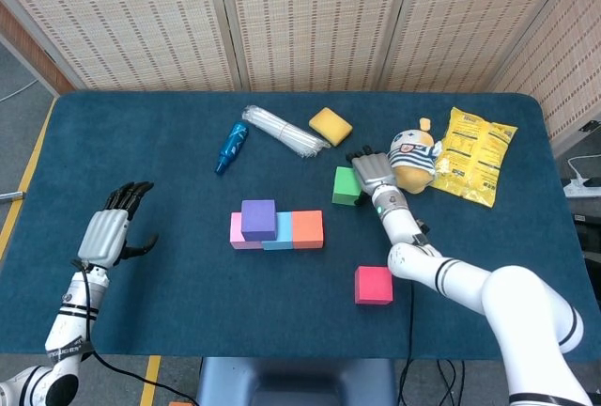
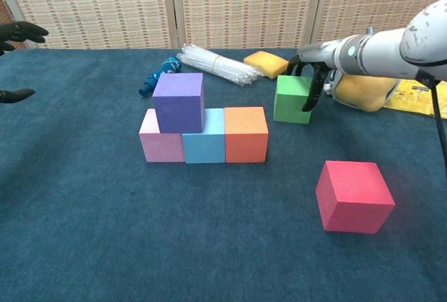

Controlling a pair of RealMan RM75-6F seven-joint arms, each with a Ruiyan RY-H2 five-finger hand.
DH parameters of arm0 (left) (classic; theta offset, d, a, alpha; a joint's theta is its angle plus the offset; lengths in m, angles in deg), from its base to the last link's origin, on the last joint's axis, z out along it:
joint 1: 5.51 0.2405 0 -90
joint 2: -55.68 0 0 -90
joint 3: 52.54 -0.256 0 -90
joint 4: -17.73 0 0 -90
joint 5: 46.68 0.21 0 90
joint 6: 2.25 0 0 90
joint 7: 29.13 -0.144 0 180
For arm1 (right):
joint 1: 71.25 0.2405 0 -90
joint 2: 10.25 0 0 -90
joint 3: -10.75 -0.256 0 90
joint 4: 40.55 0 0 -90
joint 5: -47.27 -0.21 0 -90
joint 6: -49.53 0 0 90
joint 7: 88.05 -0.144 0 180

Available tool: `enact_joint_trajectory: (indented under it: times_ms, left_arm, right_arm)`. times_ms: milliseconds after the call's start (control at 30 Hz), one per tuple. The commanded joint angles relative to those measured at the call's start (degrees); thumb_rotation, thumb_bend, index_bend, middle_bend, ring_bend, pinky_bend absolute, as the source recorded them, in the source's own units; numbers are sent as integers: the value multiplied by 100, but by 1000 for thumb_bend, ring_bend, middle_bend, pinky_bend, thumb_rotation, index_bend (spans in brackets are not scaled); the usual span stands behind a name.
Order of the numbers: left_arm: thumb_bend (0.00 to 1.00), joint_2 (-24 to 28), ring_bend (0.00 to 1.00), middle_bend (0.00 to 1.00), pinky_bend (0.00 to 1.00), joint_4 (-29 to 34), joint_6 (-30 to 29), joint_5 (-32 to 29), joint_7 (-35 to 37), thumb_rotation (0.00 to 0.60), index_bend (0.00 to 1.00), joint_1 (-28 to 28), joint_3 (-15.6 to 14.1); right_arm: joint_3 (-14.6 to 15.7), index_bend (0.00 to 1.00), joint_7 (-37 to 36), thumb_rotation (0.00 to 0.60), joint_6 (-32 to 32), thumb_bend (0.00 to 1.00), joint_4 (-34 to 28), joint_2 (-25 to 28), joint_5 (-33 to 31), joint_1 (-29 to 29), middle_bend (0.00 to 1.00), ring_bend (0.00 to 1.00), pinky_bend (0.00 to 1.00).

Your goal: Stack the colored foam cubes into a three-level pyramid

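Pink (image 1: 237, 232), light blue (image 1: 280, 235) and orange (image 1: 308, 227) cubes form a row mid-table, with a purple cube (image 1: 258, 218) on top over the pink and blue ones. The green cube (image 2: 293, 98) rests on the table behind and to the right of the row. My right hand (image 2: 311, 71) is around it, not yet gripping, fingers over its back top edge and thumb down its right face. A red cube (image 2: 353, 196) lies alone at the front right. My left hand (image 1: 108, 228) hovers open near the table's left side, far from the cubes.
Along the back lie a blue bottle (image 1: 231, 146), a bundle of clear plastic sticks (image 1: 282, 131) and a yellow sponge (image 1: 331, 126). A plush toy (image 1: 410, 159) sits right beside my right hand, with a yellow snack bag (image 1: 474, 155) further right.
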Motion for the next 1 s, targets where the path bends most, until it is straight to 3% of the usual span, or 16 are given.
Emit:
enact_joint_trajectory:
  times_ms: [33,167,300,533,700,833,1000]
  left_arm:
    - [333,17,14,89,112,2,-18,50,93,600,106,61,40]
    - [331,35,14,89,112,-11,-79,128,184,600,107,145,75]
    - [331,95,13,89,112,-67,-178,220,128,600,113,234,92]
    - [332,149,14,89,105,-208,-329,467,-49,600,131,375,18]
    - [332,128,13,89,104,-216,-305,632,-53,600,131,405,-23]
    - [333,117,14,90,104,-193,-302,745,-24,600,132,433,-45]
    - [333,111,14,90,103,-171,-299,882,10,600,132,478,-92]
  right_arm:
    - [10,348,122,600,33,237,267,-214,-124,77,298,188,316]
    - [-77,491,99,600,-95,237,338,-296,-33,52,335,241,326]
    - [-261,562,-103,600,-412,237,-348,121,338,-78,371,267,327]
    - [-518,584,-395,600,-962,237,-2366,1411,911,-384,381,277,327]
    - [-607,587,-484,600,-904,237,-3467,2066,968,-416,381,277,327]
    - [-587,588,-399,600,-901,238,-3961,2307,863,-300,381,277,327]
    - [-514,591,-147,600,-1013,238,-4213,2235,468,18,380,277,327]
